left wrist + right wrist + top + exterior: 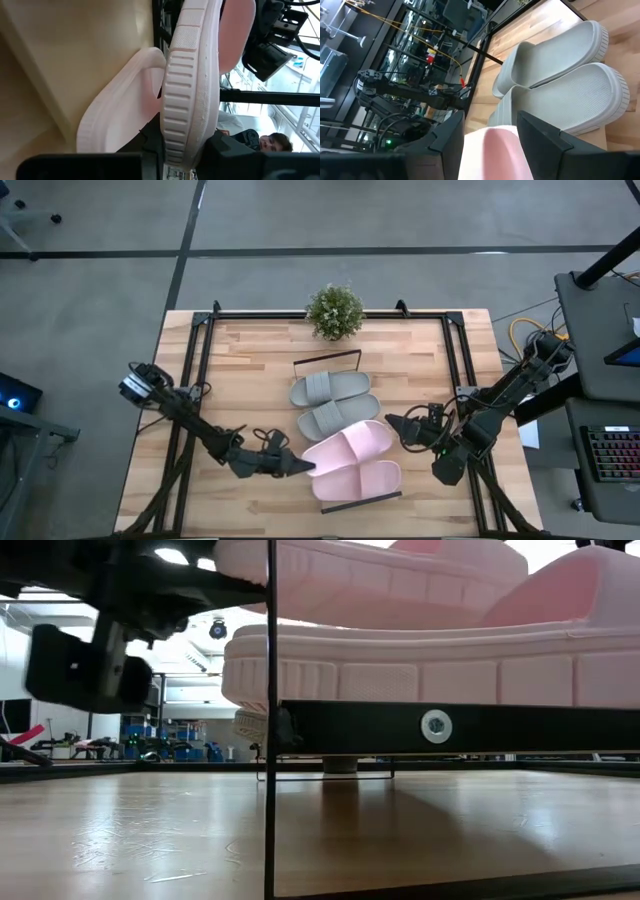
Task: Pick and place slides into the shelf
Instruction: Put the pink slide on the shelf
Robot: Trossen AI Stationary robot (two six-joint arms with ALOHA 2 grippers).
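Probably a robotics lab: equipment racks (415, 95), cables (440, 52), concrete floor (90, 280)

Two pink slides (420, 660) on the shelf (450, 728), wooden tabletop (150, 830) below

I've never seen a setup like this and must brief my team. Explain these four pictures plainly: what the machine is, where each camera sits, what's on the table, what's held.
Two dark robot arms work at a wooden table. One camera looks straight down, one sits at table height, and one rides on each wrist. On the shelf lie two grey slides and two pink slides; a small potted plant stands behind. The left end effector is clamped on the edge of a pink slide. The right end effector is open, its fingers close to the other pink slide's end.
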